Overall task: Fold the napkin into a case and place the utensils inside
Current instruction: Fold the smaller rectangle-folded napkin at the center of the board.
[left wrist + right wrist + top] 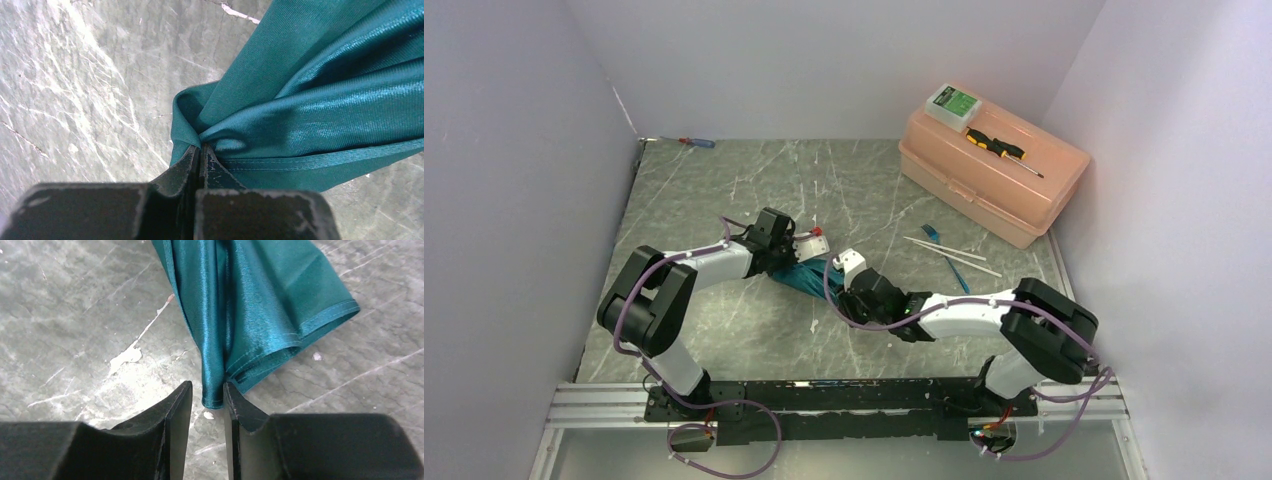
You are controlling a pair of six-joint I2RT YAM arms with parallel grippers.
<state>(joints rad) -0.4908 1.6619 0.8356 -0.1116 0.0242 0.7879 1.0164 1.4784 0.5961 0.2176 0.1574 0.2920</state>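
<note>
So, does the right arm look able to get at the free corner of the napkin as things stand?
Probably yes. The right gripper has its jaws apart on either side of a corner of the napkin, with nothing else between them. The left gripper, shut on the other end, is not in the way.

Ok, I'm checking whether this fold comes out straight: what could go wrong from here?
The left claw pinches a bunched corner of the napkin, so the fold may come out skewed. The right claw straddles just the tip of a hem and might catch one layer, or slip off.
</note>
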